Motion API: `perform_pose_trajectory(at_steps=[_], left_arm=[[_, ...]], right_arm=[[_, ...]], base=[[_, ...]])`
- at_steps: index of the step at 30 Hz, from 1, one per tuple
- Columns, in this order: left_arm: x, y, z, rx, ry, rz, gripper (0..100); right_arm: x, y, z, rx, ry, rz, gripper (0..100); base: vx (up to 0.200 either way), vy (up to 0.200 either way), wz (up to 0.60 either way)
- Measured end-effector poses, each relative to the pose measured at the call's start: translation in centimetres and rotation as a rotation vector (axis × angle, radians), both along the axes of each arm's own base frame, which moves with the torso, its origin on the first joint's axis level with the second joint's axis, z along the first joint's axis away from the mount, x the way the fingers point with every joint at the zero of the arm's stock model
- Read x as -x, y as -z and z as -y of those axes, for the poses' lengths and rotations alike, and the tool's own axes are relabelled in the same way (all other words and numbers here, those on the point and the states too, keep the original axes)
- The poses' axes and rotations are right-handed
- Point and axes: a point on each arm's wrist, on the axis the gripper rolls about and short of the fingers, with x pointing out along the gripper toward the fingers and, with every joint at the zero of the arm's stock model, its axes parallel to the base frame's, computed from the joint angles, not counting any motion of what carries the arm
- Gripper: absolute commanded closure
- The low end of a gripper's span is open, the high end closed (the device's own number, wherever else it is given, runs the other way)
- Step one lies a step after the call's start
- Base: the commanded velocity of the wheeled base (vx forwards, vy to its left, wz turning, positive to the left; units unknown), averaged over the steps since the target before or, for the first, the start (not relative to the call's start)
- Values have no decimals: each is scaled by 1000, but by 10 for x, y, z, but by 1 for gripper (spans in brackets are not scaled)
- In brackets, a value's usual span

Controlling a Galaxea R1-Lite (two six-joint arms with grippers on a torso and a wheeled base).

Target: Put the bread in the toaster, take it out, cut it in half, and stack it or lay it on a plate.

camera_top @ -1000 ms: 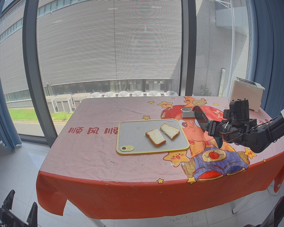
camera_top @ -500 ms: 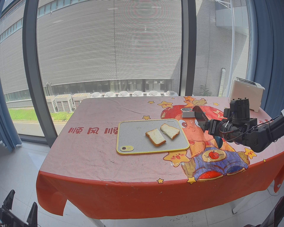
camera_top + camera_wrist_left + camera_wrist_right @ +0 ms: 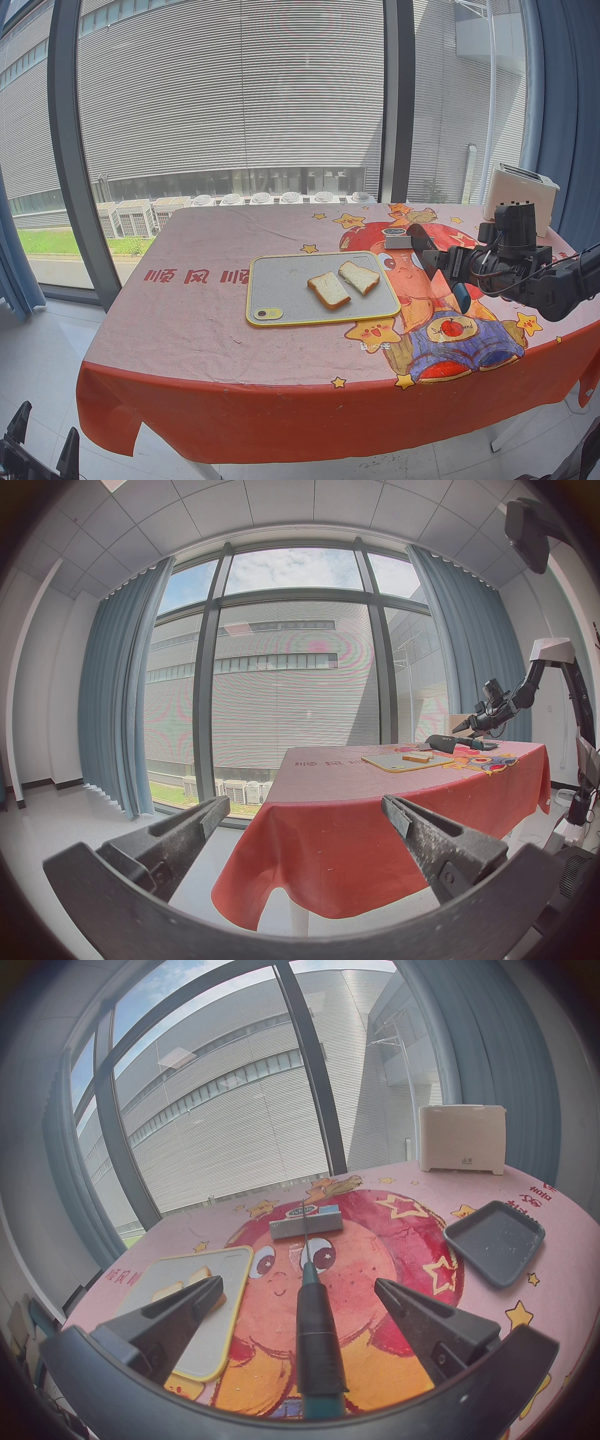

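Observation:
Two bread halves (image 3: 329, 290) (image 3: 359, 277) lie side by side on the grey, yellow-rimmed cutting board (image 3: 281, 287). To its right a knife (image 3: 426, 249) with a black blade and teal handle (image 3: 319, 1341) rests on edge, its tip at a small grey block (image 3: 306, 1225). My right gripper (image 3: 445, 265) (image 3: 297, 1285) hovers over the handle, open, its fingers wide on either side and not touching it. A dark square plate (image 3: 494, 1241) lies right of the knife. The white toaster (image 3: 522, 190) stands at the far right corner. My left gripper (image 3: 306, 808) hangs open, low, off the table's left front.
The table carries an orange-pink printed cloth (image 3: 206, 325) and stands before large windows. Blue curtains (image 3: 572, 112) hang close behind the toaster. The cloth left of the cutting board is bare.
My right gripper has drawn back to the right and slightly up, while the knife has stayed in place. The bread and board have not moved.

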Motion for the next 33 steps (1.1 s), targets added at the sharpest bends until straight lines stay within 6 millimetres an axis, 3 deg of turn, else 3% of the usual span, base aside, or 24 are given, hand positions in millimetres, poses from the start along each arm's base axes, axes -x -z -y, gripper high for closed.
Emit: perform_pose_trajectory(at_steps=[16,26,33], left_arm=[[0,0,0,0,0,0,0],[0,0,0,0,0,0,0],[0,0,0,0,0,0,0]], right_arm=[[25,-44,7,-35,-6,119,0],[51,-58,-7,-41,-79,157,0],[57,-57,-8,-14,-100,166,0]], base=[[0,0,0],[0,0,0],[0,0,0]])
